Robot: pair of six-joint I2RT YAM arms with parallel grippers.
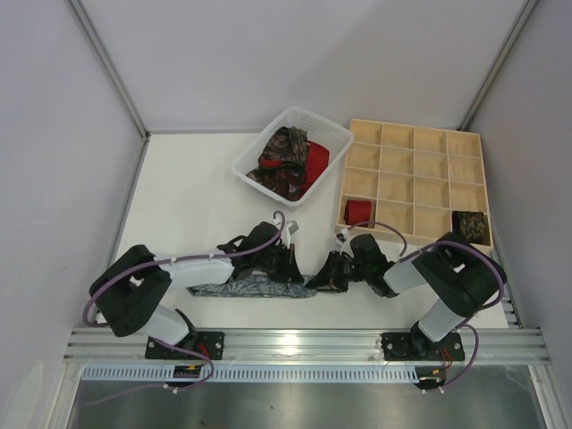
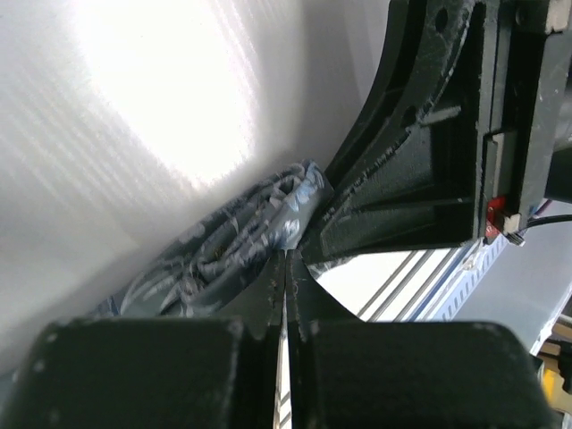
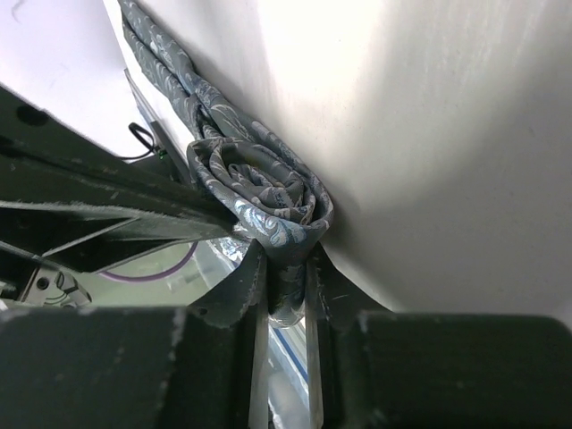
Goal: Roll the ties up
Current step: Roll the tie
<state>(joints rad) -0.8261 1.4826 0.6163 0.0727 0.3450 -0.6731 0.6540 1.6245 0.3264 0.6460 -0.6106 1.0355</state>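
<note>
My right tool (image 3: 284,268) is nearly closed, with only a narrow gap between its fingers, and that gap is filled by fabric. It grips the grey patterned tie (image 3: 264,192) at the outer edge of the coil wound at one end. The coil sits just past the fingertips, resting on the bench (image 1: 197,197). The unrolled length of the tie trails away from it along the white surface.

My left tool (image 2: 286,268) is fully closed, finger against finger, and I see nothing between them. Its tips lie right at the edge of the same coil. I cannot tell whether they press on the cloth or only rest beside it. From the left wrist, the dark body of my right tool crosses close in front, almost meeting the left tool over the coil.

From above, both tools meet near the front middle of the bench, with the flat part of the grey tie stretching left beneath my left arm.

Further back stands a white plastic basket (image 1: 315,116) holding a crumpled paisley tie (image 1: 281,161) and a red tie (image 1: 317,159). To its right lies a wooden grid tray (image 1: 393,161). A red roll (image 1: 359,212) sits in a near-left compartment and a dark roll (image 1: 471,225) in the near-right corner one.

Plain pale walls (image 1: 268,54) close in the bench, and an aluminium rail (image 1: 304,344) carries my arm bases along the near edge.
</note>
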